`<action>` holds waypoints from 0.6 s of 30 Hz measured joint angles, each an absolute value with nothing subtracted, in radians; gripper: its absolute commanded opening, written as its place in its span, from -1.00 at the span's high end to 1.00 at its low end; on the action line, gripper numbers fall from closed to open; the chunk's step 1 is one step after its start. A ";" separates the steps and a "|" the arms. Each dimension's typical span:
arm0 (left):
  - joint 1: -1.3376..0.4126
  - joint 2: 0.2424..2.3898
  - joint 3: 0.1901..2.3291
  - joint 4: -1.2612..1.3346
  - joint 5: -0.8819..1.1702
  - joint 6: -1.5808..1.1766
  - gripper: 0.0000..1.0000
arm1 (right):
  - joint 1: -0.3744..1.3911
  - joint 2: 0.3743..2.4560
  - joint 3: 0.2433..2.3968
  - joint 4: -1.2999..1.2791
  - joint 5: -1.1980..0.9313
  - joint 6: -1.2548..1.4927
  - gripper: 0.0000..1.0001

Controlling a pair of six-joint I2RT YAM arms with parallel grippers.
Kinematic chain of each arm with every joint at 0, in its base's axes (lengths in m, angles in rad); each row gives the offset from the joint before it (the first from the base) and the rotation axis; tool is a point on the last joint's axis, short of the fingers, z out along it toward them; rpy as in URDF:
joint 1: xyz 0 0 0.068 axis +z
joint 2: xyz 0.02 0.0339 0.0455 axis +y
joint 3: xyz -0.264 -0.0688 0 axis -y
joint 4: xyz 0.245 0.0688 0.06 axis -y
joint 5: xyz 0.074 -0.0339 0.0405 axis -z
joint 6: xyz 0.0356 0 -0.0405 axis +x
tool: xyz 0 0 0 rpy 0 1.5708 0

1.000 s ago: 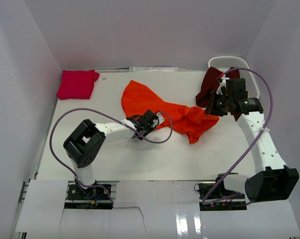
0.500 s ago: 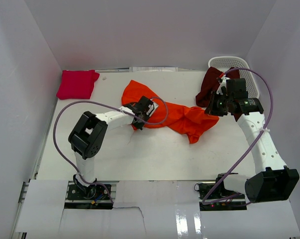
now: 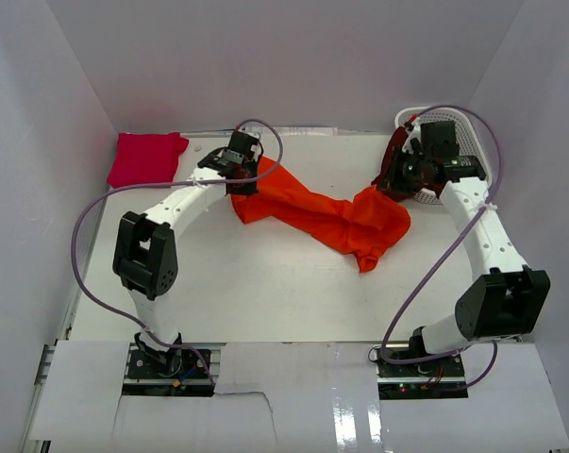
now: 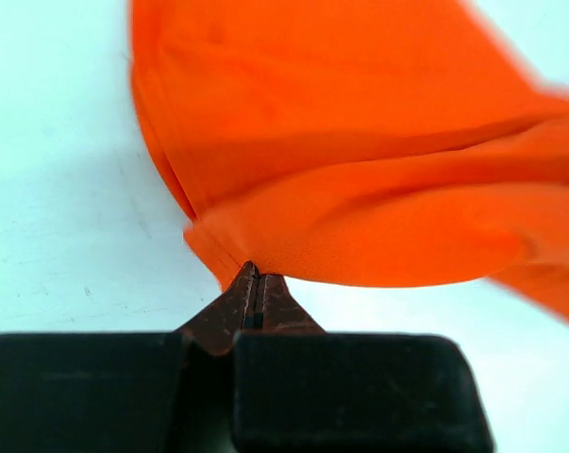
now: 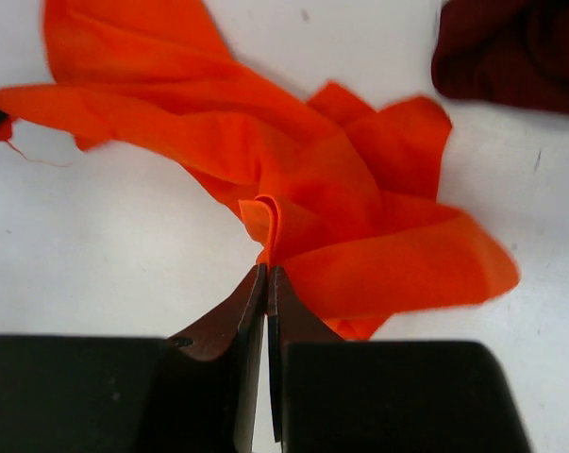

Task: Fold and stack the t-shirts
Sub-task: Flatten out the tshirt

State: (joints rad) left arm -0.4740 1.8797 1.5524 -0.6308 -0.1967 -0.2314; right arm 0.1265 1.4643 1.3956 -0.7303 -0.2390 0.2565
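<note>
Your left gripper sits near the far edge of the worktop, left of centre. Its jaws are pinched together on one end of the orange t-shirt. The left wrist view shows only a hairline between the jaws, with a folded corner of the orange cloth caught right at the tips and the rest fanning away from them.

Your right gripper is toward the far right corner and is likewise clamped on the orange t-shirt. In the right wrist view the jaws are pressed together on a bunched fold, and the cloth spreads out crumpled beyond the tips.

Between the two grippers the orange t-shirt runs as a twisted band across the far half of the worktop. A loose flap hangs toward the near edge below the right gripper.

The magenta-pink t-shirt lies folded in the far left corner, well apart from both grippers. The maroon t-shirt is bunched just beyond the right gripper, partly inside the white lattice basket in the far right corner. It hangs over the basket's rim, but the right arm hides part of it.
</note>
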 measured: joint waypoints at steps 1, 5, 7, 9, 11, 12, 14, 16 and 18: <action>-0.459 1.866 1.575 -0.645 -0.189 -0.255 1.00 | 0.126 1.464 1.438 -0.731 -0.245 0.258 0.85; -0.359 1.795 1.676 -0.701 -0.109 -0.344 1.00 | 0.126 1.464 1.620 -0.729 -0.260 0.244 0.85; -0.303 1.767 1.720 -0.726 -0.097 -0.369 1.00 | 0.126 1.460 1.697 -0.730 -0.262 0.233 0.85; -0.249 1.731 1.741 -0.739 -0.107 -0.389 1.00 | 0.126 1.453 1.741 -0.726 -0.261 0.231 0.85; -0.215 1.696 1.742 -0.757 -0.111 -0.408 1.00 | 0.126 1.447 1.769 -0.725 -0.265 0.231 0.85; -0.202 1.676 1.742 -0.766 -0.110 -0.415 1.00 | 0.126 1.446 1.784 -0.724 -0.267 0.231 0.85; -0.184 1.643 1.745 -0.779 -0.105 -0.427 1.00 | 0.126 1.444 1.801 -0.719 -0.281 0.230 0.85; -0.178 1.608 1.747 -0.787 -0.102 -0.434 1.00 | 0.126 1.430 1.801 -0.707 -0.302 0.226 0.85; -0.178 1.566 1.745 -0.789 -0.100 -0.437 1.00 | 0.126 1.391 1.769 -0.670 -0.324 0.224 0.85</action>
